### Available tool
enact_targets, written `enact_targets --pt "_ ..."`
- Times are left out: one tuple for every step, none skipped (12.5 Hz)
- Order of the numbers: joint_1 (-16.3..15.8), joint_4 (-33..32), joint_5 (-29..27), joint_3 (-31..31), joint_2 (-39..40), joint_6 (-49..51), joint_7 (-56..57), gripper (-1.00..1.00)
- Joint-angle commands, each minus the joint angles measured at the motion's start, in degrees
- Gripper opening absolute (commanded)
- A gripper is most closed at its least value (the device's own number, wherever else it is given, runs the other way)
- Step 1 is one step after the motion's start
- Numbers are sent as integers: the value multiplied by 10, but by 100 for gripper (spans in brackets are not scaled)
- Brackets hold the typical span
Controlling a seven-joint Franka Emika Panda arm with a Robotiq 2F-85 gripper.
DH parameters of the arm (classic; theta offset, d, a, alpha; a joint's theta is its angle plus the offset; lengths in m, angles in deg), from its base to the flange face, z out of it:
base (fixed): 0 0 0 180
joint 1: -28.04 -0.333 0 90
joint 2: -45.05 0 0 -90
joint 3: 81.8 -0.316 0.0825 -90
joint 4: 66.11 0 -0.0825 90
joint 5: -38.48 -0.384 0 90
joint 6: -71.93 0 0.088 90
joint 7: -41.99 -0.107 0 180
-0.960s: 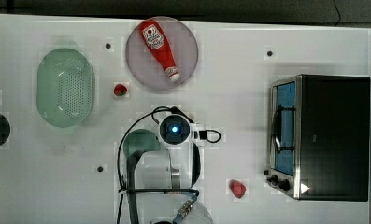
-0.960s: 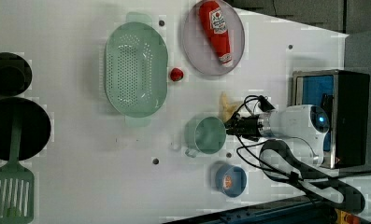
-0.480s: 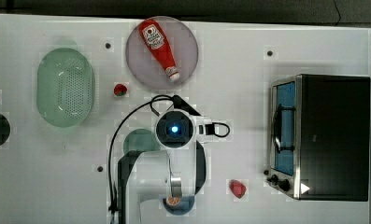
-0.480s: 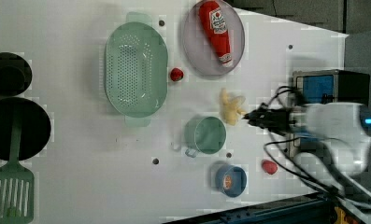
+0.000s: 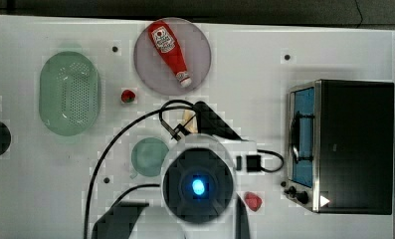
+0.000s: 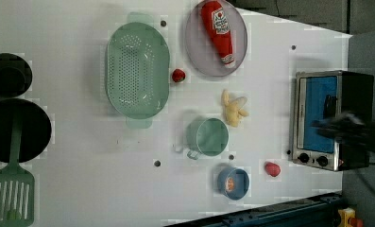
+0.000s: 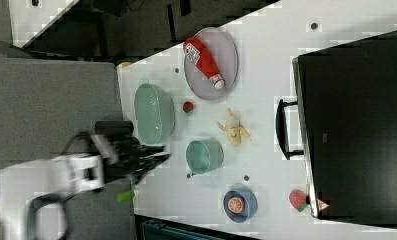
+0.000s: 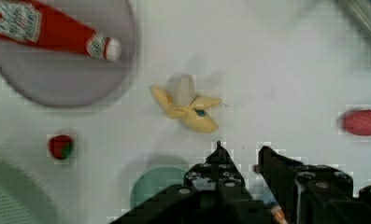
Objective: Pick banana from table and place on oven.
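Note:
The pale-yellow banana (image 8: pixel 188 105) lies on the white table (image 5: pixel 245 74) between the grey plate and the green cup, its skin flaps spread. It also shows as the banana (image 6: pixel 233 112) and the banana (image 7: pixel 232 130); in the top view the arm half covers the banana (image 5: pixel 187 119). My gripper (image 8: pixel 241 156) is open, high above the table, with nothing between its fingers and the banana ahead of them. The oven (image 5: pixel 354 144) stands at the top view's right, its black top bare, door shut. My blurred arm (image 6: pixel 360 135) passes in front of the oven (image 6: pixel 317 118).
A ketchup bottle (image 5: pixel 171 50) lies on a grey plate (image 5: pixel 200 55). There is a green colander (image 5: pixel 69 92), a green cup (image 5: pixel 148 155), a blue bowl with an orange slice (image 6: pixel 232 182), two small red fruits (image 5: pixel 128 95) (image 5: pixel 253 201), and black pans and a spatula (image 6: pixel 10 194).
The arm has risen toward the top camera and swung to the left view's right, from beside the cup to in front of the oven. The banana stays where it was.

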State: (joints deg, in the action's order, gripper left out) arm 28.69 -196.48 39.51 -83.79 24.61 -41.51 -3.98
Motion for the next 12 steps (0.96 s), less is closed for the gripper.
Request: enact_targets --pt "0 71 -6 16 -23 92 7 -50" --pt "1 86 -6 21 -27 125 7 -50" --pt "4 96 -6 32 -26 137 7 -50" --pt "7 102 -5 47 -24 136 11 -50" --pt "10 103 -5 67 -20 134 27 -50" --pt "13 103 -4 93 -14 134 62 -50" --pt "17 103 -3 123 -5 132 102 -50" --pt "21 105 0 156 8 127 139 -50" --pt "23 108 5 190 25 117 176 -50" --pt "24 111 7 225 44 99 220 -50" --pt "24 114 8 257 66 71 276 -50" --pt "24 118 8 285 89 37 336 -50"
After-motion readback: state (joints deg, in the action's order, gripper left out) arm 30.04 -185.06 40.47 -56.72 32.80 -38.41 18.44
